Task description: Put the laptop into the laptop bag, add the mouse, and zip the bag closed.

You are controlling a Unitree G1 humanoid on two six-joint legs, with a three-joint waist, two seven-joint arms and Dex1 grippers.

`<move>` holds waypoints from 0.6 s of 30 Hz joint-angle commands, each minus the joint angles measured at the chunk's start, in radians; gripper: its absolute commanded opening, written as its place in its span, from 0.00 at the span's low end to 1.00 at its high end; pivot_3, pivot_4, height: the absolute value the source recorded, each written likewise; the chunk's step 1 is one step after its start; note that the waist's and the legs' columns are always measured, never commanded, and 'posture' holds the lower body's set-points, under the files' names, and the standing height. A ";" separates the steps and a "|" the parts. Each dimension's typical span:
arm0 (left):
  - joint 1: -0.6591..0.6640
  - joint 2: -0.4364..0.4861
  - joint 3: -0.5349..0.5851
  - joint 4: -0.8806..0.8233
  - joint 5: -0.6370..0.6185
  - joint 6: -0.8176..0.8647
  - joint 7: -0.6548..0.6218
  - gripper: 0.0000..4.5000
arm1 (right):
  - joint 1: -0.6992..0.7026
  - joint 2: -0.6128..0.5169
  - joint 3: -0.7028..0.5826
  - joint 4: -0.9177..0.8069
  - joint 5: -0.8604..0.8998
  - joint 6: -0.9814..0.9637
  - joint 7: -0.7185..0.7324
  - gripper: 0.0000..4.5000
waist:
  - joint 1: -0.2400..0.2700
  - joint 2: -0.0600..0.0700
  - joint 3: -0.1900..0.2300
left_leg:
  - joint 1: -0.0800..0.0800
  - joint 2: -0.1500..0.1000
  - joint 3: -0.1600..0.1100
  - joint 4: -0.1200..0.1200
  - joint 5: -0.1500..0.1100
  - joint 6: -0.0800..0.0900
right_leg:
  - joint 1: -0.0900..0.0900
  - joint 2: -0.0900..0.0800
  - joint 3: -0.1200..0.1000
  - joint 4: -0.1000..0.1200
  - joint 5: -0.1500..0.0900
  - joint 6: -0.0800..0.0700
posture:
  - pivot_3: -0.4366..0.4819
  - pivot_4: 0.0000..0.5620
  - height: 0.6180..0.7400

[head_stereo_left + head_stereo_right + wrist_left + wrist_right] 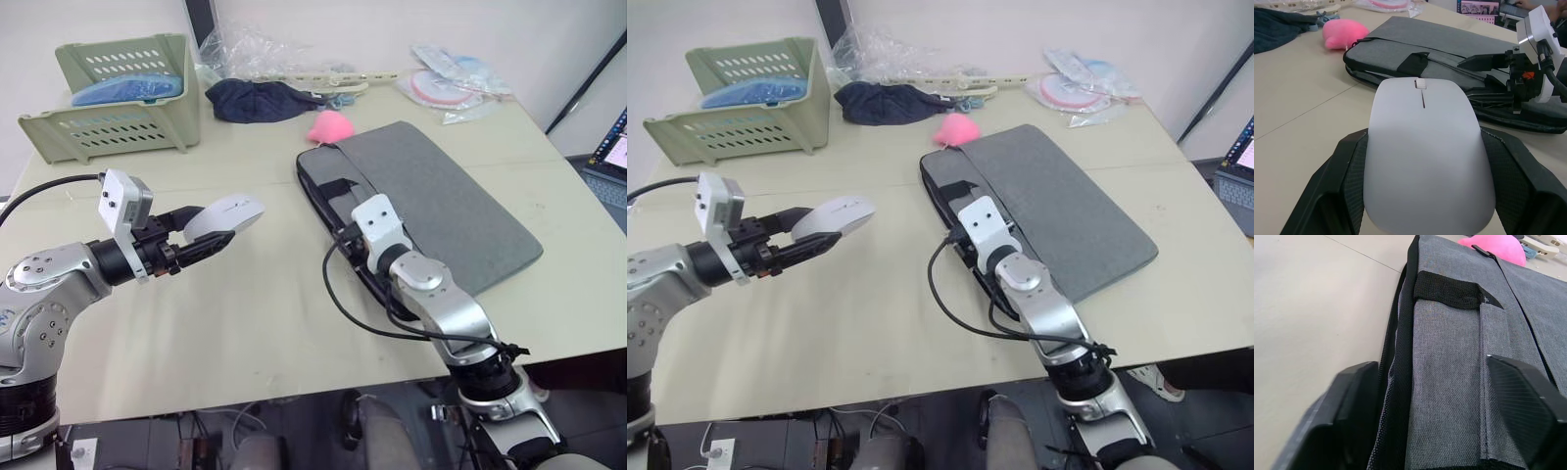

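Above table, left gripper [211, 243] clamping mouse [225, 216]

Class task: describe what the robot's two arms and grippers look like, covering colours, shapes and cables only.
Both arms are silver metal with rounded joint housings and black wrist sections. Each carries a white boxy camera at the wrist, fed by a black cable. The left gripper and the right gripper each have two black fingers with textured pads.

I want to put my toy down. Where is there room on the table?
Bare room lies between the left claw holding the mouse and the laptop bag, and along the near table edge. The far edge is crowded: green basket, dark cloth, plastic wrappers.
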 commanded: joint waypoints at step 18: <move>-0.011 -0.022 -0.021 -0.029 0.009 -0.037 0.020 0.62 | 0.015 0.019 -0.037 -0.042 -0.044 0.013 0.031 0.01 | 0.003 0.000 0.000 | 0.000 0.000 0.000 0.000 0.000 0.000 | 0.000 0.000 0.000 0.000 0.000 0.000 | 0.48 0.27 1.00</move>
